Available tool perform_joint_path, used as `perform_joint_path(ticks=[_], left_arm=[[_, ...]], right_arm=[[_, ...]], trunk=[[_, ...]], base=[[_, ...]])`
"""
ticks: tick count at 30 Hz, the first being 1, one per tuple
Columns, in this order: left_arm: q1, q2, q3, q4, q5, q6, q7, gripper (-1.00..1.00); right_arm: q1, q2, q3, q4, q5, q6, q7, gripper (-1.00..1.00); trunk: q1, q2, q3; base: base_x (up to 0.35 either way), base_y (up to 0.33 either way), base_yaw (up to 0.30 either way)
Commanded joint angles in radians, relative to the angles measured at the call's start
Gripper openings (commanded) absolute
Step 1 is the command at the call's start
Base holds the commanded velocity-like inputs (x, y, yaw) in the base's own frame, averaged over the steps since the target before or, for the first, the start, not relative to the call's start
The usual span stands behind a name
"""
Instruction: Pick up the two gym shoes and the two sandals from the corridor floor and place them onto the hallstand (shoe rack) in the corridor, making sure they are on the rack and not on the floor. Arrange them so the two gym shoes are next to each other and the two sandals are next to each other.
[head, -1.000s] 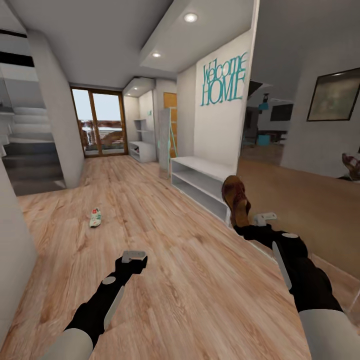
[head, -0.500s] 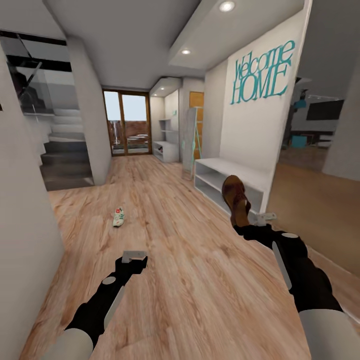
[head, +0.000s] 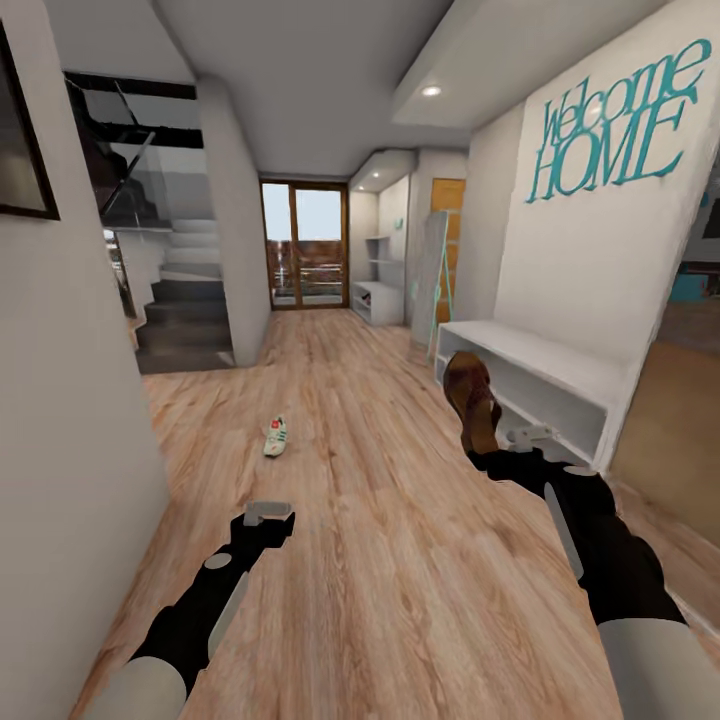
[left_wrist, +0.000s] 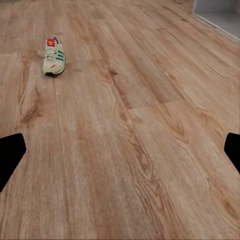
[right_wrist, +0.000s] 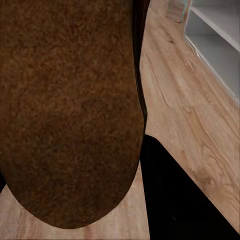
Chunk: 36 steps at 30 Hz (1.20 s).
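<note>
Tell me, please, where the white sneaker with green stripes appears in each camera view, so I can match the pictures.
Head view: the sneaker lies on the wood floor, left of centre, ahead of the left gripper.
Left wrist view: the sneaker sits at upper left, on the floor.
Right wrist view: not in it; the sandal covers most of the picture.
Shared landmark: the wood floor.

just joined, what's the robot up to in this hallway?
It is carrying a brown sandal upright in its right claw, with the white shoe rack close on its right. The left claw is open and holds nothing. One sneaker lies on the wood floor ahead, not picked up yet.
</note>
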Motion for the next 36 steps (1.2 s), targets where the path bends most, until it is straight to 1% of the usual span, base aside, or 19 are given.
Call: perform_joint_path(ticks=[1,6,14,23,36], left_arm=[[-0.001,0.0,0.0,-0.001,0.001,0.006,-0.002,1.0],[-0.001,0.0,0.0,-0.001,0.001,0.006,-0.001,1.0],[-0.001,0.0,0.0,-0.001,0.002,0.006,-0.002,1.0],[0.0,-0.001,0.0,-0.001,0.002,0.006,-0.002,1.0],[-0.001,-0.001,0.001,-0.001,0.002,0.006,-0.002,1.0]], right_arm=[[0.0,0.0,-0.001,-0.002,0.002,0.006,0.004,-1.0],[0.0,0.0,-0.001,-0.002,0.002,0.006,0.004,-1.0],[-0.001,0.0,-0.002,-0.002,0.002,0.006,0.004,-1.0],[-0.001,0.0,-0.003,-0.004,0.001,0.006,0.005,-1.0],[-0.001,-0.003,-0.006,-0.005,-0.006,0.006,0.006,-1.0]], trunk=[[0.0,0.0,-0.002],[0.0,0.0,-0.009],[0.0,0.0,-0.011],[0.0,0.0,-0.024],[0.0,0.0,-0.03]], base=[[0.345,0.0,0.234],[0.345,0.0,0.112],[0.345,0.0,0.004],[0.346,0.0,0.0],[0.346,0.0,0.025]])
